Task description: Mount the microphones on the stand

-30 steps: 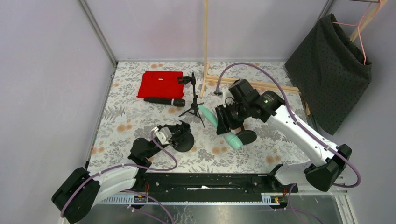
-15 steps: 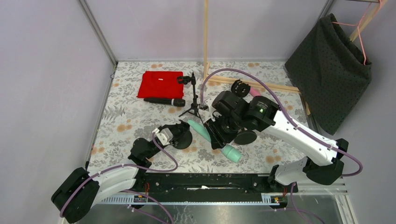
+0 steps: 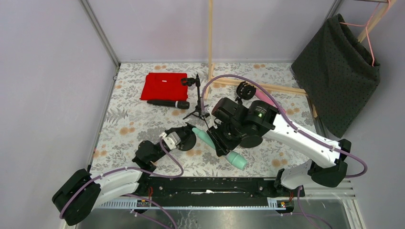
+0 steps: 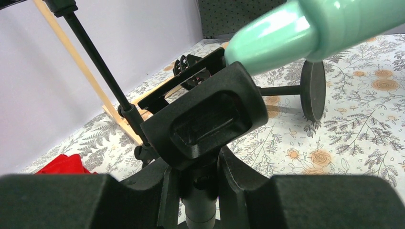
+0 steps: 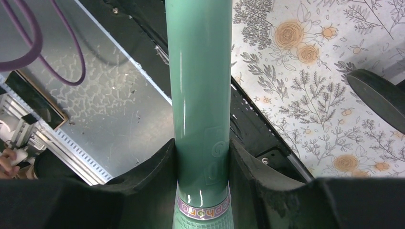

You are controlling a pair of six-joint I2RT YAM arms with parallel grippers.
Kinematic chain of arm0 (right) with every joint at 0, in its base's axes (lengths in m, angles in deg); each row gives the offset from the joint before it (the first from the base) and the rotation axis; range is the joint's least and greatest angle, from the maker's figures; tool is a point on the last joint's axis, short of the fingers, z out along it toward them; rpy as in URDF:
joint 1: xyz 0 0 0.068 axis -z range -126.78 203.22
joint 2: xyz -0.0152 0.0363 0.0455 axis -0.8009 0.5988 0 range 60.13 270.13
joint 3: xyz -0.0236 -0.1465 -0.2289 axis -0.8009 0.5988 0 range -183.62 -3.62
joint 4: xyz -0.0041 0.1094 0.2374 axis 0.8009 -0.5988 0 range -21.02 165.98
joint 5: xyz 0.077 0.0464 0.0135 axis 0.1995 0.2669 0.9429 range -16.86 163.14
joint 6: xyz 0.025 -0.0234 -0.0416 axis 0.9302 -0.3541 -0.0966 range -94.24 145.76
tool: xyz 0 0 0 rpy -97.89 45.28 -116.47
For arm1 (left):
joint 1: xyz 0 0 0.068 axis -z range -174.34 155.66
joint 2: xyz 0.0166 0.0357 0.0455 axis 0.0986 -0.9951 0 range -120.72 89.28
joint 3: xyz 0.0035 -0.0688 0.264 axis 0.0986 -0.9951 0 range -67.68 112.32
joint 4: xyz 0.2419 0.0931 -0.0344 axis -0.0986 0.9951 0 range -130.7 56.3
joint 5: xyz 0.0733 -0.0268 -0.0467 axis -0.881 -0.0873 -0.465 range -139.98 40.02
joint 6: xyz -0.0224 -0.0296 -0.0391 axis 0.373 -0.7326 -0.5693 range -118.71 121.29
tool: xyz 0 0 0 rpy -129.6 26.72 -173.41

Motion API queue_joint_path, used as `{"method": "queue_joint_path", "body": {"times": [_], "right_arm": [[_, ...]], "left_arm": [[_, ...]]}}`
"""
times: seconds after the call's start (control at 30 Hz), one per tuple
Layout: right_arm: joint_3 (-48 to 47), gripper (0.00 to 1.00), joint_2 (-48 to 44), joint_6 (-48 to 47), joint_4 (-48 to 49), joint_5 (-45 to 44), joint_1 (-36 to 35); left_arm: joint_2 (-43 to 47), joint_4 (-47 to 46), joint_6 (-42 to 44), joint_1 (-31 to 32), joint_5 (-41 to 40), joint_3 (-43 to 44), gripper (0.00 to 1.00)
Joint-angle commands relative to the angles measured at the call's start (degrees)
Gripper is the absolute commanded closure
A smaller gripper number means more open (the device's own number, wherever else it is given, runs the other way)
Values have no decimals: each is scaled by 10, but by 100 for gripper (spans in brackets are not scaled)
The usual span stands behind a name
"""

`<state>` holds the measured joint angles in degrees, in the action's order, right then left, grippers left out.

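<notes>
The mint green microphone (image 5: 200, 86) is clamped tight in the right tool (image 5: 203, 164), slanting low over the floral desk (image 3: 143, 125), its smooth end right at the black clip (image 4: 205, 117) of the stand (image 4: 199, 206), whose stem the left tool (image 4: 200, 191) grips just below.

walls (image 3: 157, 28): plain lilac | table (image 3: 129, 125): floral cover | wooden frame (image 3: 210, 33) at back

Three microphones are counted: one mint green microphone (image 3: 205, 137), one black (image 3: 168, 103), one pink (image 3: 264, 97). Three stands are counted: one tripod stand (image 3: 197, 95), two round-based stands (image 3: 187, 141) (image 3: 251, 140). One red cloth (image 3: 164, 86) is seen.
</notes>
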<state>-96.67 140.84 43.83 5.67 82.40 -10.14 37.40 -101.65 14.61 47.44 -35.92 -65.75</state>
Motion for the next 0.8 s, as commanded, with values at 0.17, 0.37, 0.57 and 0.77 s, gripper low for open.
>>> {"method": "queue_joint_path", "body": {"times": [0.17,0.37,0.57,0.77], "right_arm": [[6,100,14,4,1,-33,-5],[-10,100,31,0,10,-29,-5],[-33,100,49,-14,14,-51,-5],[-92,100,63,-33,-17,-70,-5]], "left_arm": [[-21,71,45,6,-21,1,100],[-20,79,51,14,-24,3,100],[-23,95,59,27,-24,9,100],[-34,108,72,48,-20,16,100]]}}
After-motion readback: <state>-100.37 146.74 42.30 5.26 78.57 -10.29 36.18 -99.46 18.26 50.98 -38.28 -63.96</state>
